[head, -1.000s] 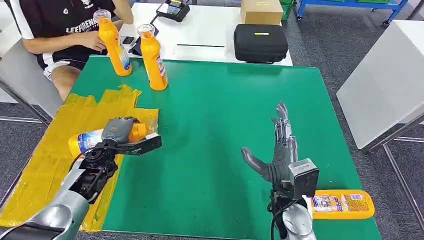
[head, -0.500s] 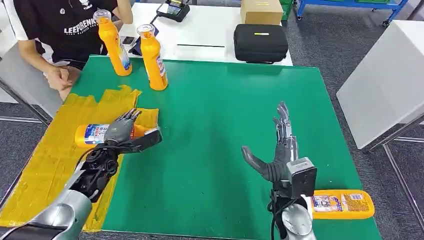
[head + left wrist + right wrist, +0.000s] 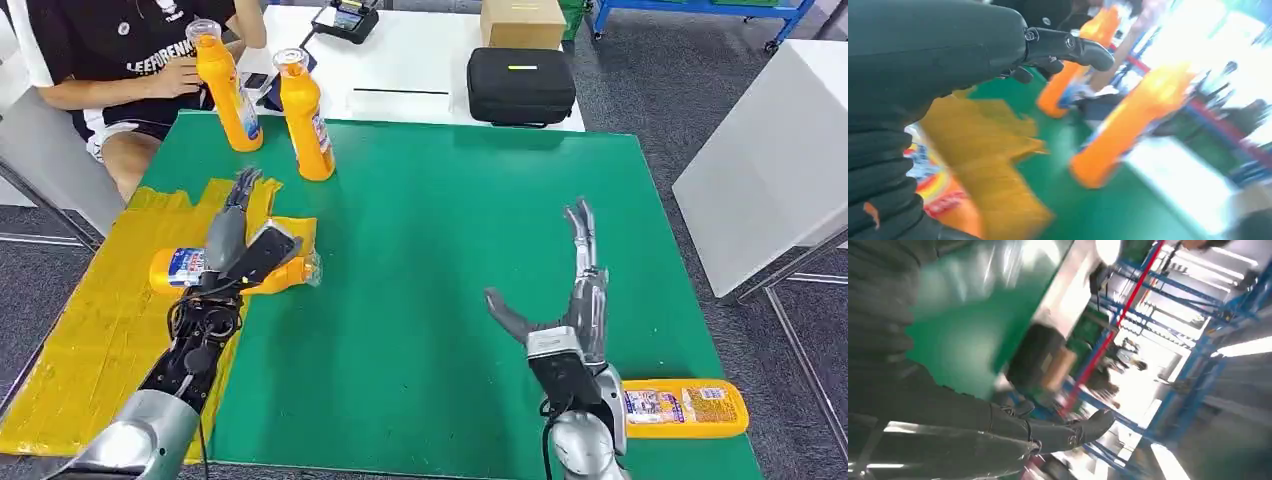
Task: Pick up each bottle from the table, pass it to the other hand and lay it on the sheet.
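Observation:
An orange bottle [image 3: 185, 270] lies on its side on the yellow sheet [image 3: 90, 330] at the table's left. My left hand [image 3: 238, 235] hovers just above it, open with fingers stretched out, holding nothing. Two more orange bottles [image 3: 227, 88] [image 3: 304, 117] stand upright at the far left of the green table [image 3: 430, 250]; the left wrist view shows them blurred [image 3: 1128, 125]. Another orange bottle [image 3: 690, 408] lies at the near right edge. My right hand [image 3: 575, 300] is open above the table, fingers [image 3: 1068, 432] spread.
A person sits at the far left corner with a hand near the farthest upright bottle. Behind the green table a white table [image 3: 420, 50] carries a black case [image 3: 520, 86], a cardboard box [image 3: 522, 22] and a card reader [image 3: 345, 18].
My left hand let go of the bottle, which now lies on the sheet, and the hand has opened and lifted. My right hand turned nearly in place. The person's hand moved back near the far bottle.

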Tool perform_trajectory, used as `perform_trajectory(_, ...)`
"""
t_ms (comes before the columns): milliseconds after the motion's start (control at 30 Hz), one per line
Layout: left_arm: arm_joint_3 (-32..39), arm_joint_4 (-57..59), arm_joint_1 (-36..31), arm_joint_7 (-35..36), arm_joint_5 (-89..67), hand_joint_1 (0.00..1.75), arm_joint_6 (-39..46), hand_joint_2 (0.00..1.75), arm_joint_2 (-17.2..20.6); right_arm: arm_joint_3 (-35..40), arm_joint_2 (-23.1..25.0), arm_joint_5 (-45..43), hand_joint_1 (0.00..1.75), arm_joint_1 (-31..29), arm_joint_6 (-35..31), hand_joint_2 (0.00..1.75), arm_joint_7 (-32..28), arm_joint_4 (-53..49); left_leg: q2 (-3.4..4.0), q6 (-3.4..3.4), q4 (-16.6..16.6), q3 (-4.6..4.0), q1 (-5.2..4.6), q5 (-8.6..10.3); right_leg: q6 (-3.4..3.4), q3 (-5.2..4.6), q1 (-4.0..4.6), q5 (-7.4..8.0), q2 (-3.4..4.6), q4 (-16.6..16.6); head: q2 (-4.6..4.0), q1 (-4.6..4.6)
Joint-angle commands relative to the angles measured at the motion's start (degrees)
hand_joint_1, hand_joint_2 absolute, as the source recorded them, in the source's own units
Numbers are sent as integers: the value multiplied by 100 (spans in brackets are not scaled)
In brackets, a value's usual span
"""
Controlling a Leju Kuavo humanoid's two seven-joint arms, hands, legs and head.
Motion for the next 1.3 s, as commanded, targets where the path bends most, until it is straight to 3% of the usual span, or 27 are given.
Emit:
perform_trajectory(33,-130,-1247,277,44,197,0,-133,175,-12,207,-232,172,0,11,-42,175,85,-326,8,-14,4,36,4,-22,-15,36,6,-19,-3,2,0,2)
perform_trajectory(167,-132,-1233,289,43,196,0,-137,175,-3,208,-227,171,0,15,-45,175,85,-318,9,-13,1,24,2,-16,-12,22,4,-11,2,1,0,0)
perform_trajectory(200,-155,-1431,328,-372,550,0,-232,175,-10,323,-447,566,0,40,-181,175,11,-427,5,-11,-1,14,2,-11,-9,13,3,-6,0,-1,0,2)
perform_trajectory(367,-298,-1888,484,-187,694,0,-367,175,43,320,-590,671,0,108,-93,175,100,-642,6,-15,2,35,3,-23,-13,35,5,-19,-4,0,0,2)
perform_trajectory(467,-469,-2213,578,-197,972,0,-567,175,67,349,-1095,1326,0,259,17,175,271,-942,5,-11,-1,17,2,-13,-8,17,3,-8,-1,-2,0,2)
perform_trajectory(600,-633,-2103,586,-50,1120,0,-697,175,28,-184,-2214,747,0,278,857,175,94,-981,-8,-18,11,57,2,-40,-16,65,5,-38,-23,5,0,2)
perform_trajectory(633,-647,-1859,484,-76,1173,0,-705,175,-29,-463,-2515,713,0,341,1126,175,-54,-980,-17,-7,1,17,-2,-11,-4,26,0,-12,-22,-4,0,2)
perform_trajectory(733,-721,-1457,298,-162,1255,0,-710,175,-93,-1038,-2739,765,0,752,1625,175,-381,-1129,-37,-2,0,17,-12,-9,-1,31,-9,-14,-41,-6,0,0)
perform_trajectory(833,-711,-1362,320,-171,1316,0,-781,175,-174,-1470,-2712,1000,0,1337,1909,175,-332,-1375,-42,-6,2,21,-15,-12,-5,33,-12,-18,-43,-5,0,0)
perform_trajectory(967,-657,-1155,141,-108,1403,0,-889,175,-226,-1885,-2295,1251,0,2107,2305,175,-272,-1840,-39,-5,0,16,-17,-15,-7,25,-13,-15,-37,-7,0,0)
perform_trajectory(1000,-641,-1114,120,-112,1416,0,-891,175,-228,-1964,-2188,1316,0,2196,2350,175,-335,-1913,-55,-11,3,33,-11,-25,-14,48,-6,-30,-57,-5,0,0)
perform_trajectory(1200,-639,-1127,142,-120,1426,0,-929,175,-214,-1999,-2142,1395,0,2184,2593,175,-288,-1893,-3,-17,1,32,-7,-34,-9,31,-2,-18,-7,-7,0,-2)
perform_trajectory(1300,-618,-1044,178,-127,1491,0,-986,175,-239,-2483,-1517,1666,0,2554,2826,175,-371,-1937,-20,-17,-5,29,-5,-27,-9,29,-1,-21,-24,-10,0,-2)
